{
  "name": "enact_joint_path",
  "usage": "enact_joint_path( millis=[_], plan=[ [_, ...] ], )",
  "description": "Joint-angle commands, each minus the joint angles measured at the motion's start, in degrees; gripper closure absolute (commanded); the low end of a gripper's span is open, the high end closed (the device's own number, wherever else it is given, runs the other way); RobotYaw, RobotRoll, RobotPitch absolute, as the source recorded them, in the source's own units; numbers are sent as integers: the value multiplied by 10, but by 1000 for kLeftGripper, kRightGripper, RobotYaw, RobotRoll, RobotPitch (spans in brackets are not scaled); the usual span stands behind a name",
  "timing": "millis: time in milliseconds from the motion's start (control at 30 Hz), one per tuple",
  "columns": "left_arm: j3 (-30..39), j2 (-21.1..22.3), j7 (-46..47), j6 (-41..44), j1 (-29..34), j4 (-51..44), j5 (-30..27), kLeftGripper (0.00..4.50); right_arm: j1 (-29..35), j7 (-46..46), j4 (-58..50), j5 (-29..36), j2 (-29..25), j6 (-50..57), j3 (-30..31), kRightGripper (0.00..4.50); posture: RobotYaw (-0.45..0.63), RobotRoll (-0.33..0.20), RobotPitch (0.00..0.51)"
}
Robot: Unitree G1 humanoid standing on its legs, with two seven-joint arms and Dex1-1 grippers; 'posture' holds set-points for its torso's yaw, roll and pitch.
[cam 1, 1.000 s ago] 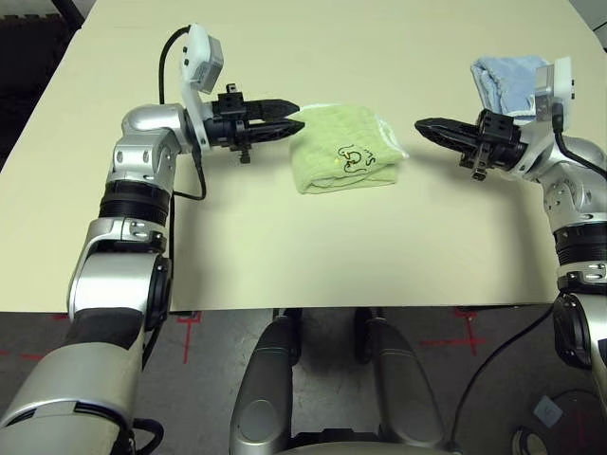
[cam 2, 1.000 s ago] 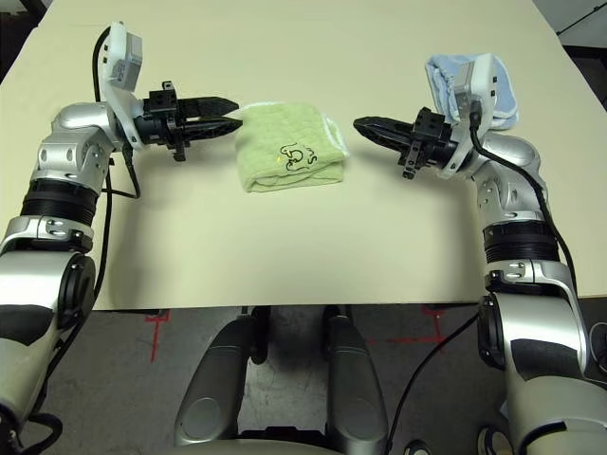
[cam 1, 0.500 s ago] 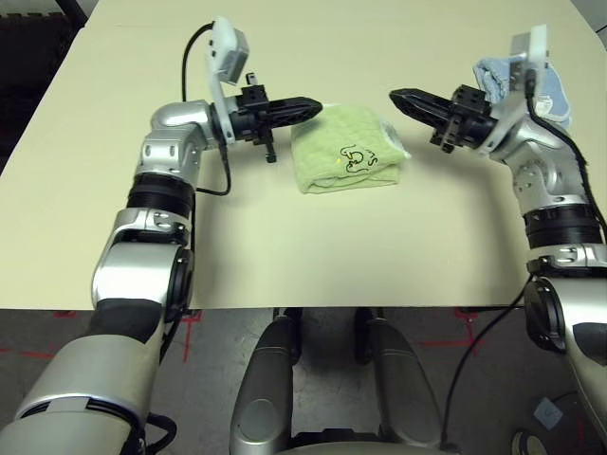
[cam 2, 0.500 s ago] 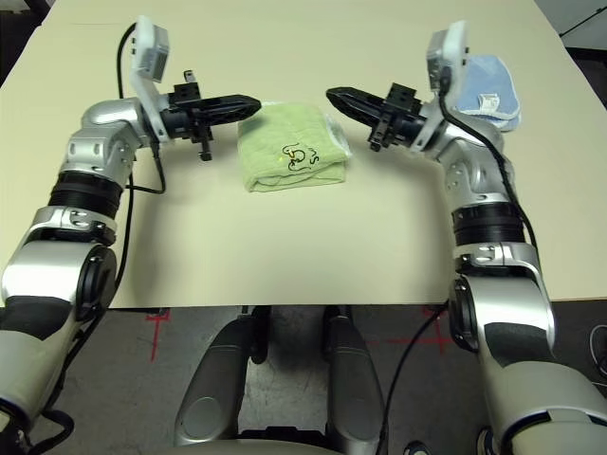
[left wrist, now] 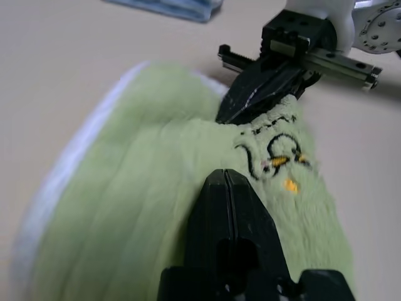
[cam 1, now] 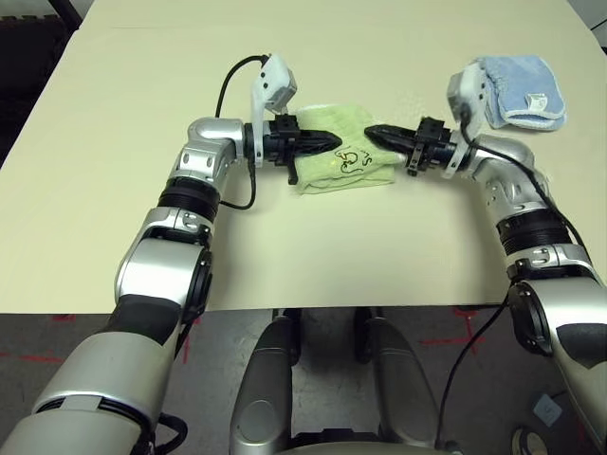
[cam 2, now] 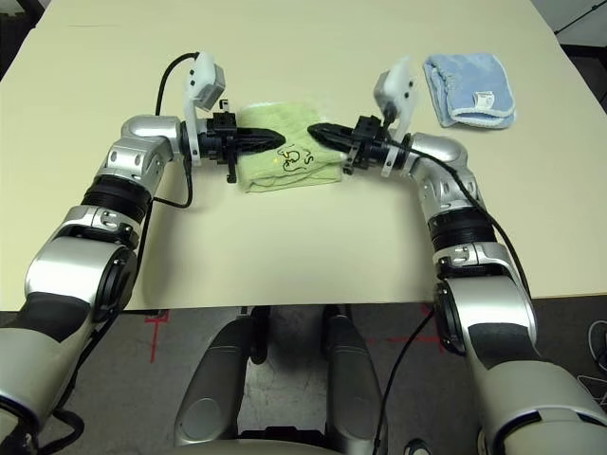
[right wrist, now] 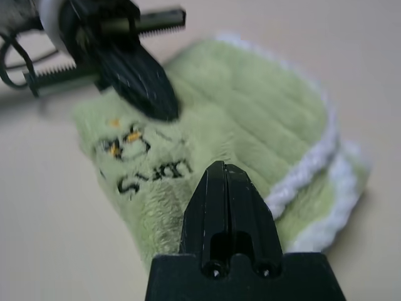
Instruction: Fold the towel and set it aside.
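Left eye view: left gripper and right gripper both clenched shut with nothing held, tips over the folded green towel mid-table. Blue towel lies well apart.

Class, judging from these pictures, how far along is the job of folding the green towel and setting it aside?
Done: the green towel lies folded into a compact bundle. In hand: the left gripper and right gripper, jaws shut, press in over it from opposite sides. Left: it sits mid-table, not yet set aside, apart from the blue towel.
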Motion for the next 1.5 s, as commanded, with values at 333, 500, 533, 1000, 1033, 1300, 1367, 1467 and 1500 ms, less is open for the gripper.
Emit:
enact_joint_path(
  millis=[333,500,533,1000,1033,1300,1367,1467,1500],
  plan=[
    [21,14,-3,-5,29,-4,-5,4443,18,-2,-3,13,-3,-8,-15,4500,58,0,295],
    [73,-2,15,26,-26,-1,-53,4443,-49,-1,-34,92,-2,51,-76,4500,48,0,293],
    [84,-8,25,35,-36,2,-62,4443,-60,-14,-29,87,2,50,-76,4500,46,0,292],
    [77,-50,165,11,-38,88,-11,4443,-93,-171,132,-15,76,-27,-49,4500,61,0,298],
    [76,-51,174,7,-31,90,-6,4443,-91,-180,142,-20,79,-32,-49,4500,63,0,298],
    [70,-50,234,-26,2,107,22,4443,-55,-208,181,-55,81,-61,-37,4500,61,0,302],
    [70,-48,230,-29,2,106,22,4443,-58,-202,176,-49,78,-64,-42,4500,59,0,302],
    [76,-40,218,-36,-8,103,16,4443,-74,-178,158,-27,68,-67,-59,4500,59,0,302],
    [80,-37,213,-41,-15,102,13,4443,-80,-164,149,-16,64,-68,-66,4500,59,0,302]
  ],
)
